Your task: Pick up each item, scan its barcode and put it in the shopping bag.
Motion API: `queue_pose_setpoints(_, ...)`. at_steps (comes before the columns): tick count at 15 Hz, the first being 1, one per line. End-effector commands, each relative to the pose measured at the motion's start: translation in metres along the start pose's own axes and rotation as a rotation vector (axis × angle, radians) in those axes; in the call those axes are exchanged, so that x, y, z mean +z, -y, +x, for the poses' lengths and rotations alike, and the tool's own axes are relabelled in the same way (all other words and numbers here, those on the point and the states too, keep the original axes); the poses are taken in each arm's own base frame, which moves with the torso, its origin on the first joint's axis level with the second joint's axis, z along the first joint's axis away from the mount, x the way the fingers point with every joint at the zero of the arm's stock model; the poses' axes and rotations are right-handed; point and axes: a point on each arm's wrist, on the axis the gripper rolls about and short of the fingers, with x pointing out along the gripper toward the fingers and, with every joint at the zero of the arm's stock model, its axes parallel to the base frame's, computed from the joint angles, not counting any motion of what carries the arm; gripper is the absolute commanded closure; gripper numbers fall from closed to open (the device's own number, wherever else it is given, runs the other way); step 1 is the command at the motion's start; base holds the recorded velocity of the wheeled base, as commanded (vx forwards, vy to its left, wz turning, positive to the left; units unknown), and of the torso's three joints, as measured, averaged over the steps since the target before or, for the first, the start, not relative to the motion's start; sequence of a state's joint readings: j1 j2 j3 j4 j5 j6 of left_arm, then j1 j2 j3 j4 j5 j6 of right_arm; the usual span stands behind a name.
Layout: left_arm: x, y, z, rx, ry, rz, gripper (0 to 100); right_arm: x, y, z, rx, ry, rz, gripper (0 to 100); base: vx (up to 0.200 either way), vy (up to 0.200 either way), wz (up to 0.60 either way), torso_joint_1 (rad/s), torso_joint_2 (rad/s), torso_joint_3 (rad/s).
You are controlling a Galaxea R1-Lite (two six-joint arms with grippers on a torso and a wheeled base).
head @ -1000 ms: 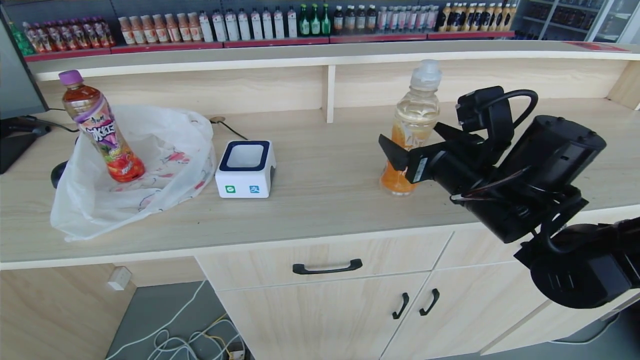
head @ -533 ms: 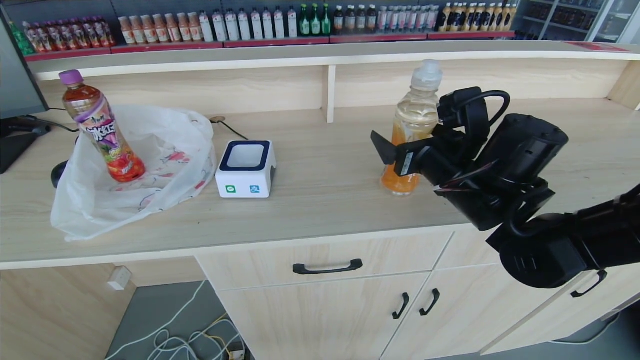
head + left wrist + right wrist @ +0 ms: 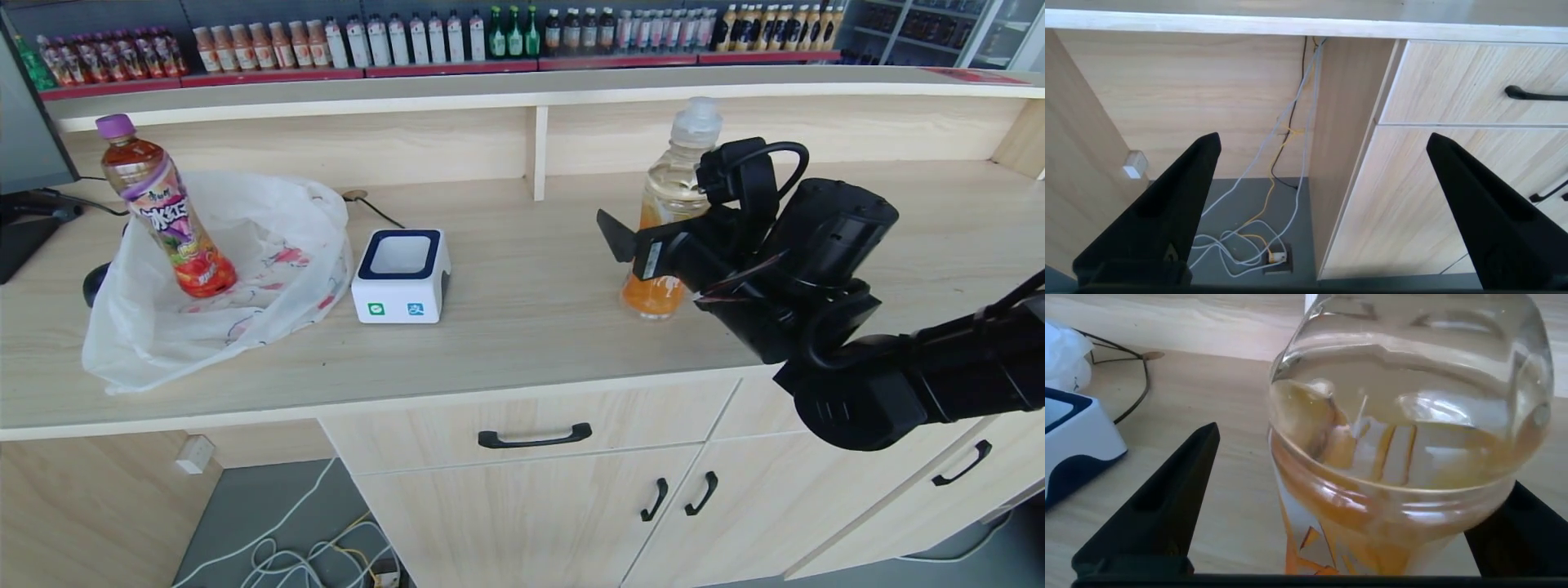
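head view: the right gripper (image 3: 653, 224) sits level with the middle of the orange drink bottle (image 3: 671, 192). the bottle stands upright on the counter (image 3: 531, 327), well apart from the barcode scanner (image 3: 402, 273). in the right wrist view the gripper's fingers are spread, one on each side of the bottle's body, a sideways approach that suits a tall round thing. whether a pad touches it is hard to tell. a purple-capped tea bottle (image 3: 167, 220) leans in the white shopping bag (image 3: 147, 343), likely dealt with. the left gripper (image 3: 1323, 212) hangs with fingers wide apart below the counter edge, facing the cabinet front, out of the way.
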State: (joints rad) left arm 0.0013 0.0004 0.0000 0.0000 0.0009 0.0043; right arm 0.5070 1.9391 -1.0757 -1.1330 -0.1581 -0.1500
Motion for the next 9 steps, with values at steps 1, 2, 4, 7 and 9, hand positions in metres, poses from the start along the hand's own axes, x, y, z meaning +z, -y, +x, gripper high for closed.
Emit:
queue_pose_setpoints(1,0.0,0.0,0.0,0.001,0.0,0.0,0,0.003,0.0,0.001,-0.002,0.009,0.001,0,0.0,0.0,0.0,0.0,0.0,0.0)
queue_pose_setpoints(2,0.0,0.0,0.0,-0.001,0.0,0.0,0,0.005,0.0,0.003,-0.001,0.012,0.002,0,0.0,0.0,0.0,0.0,0.0,0.0)
queue_pose_setpoints(4,0.0,0.0,0.0,-0.001,0.0,0.0,0,0.007,0.0,0.004,-0.002,0.02,0.003,0,0.0,0.0,0.0,0.0,0.0,0.0)
queue_pose_setpoints(7,0.0,0.0,0.0,-0.001,0.0,0.0,0,0.012,0.001,0.006,-0.005,0.036,0.004,100,0.0,0.0,0.0,0.0,0.0,0.0)
queue_pose_setpoints(9,0.0,0.0,0.0,-0.001,0.0,0.0,0,0.013,0.0,0.005,-0.004,0.04,-0.001,100,0.0,0.0,0.0,0.0,0.0,0.0)
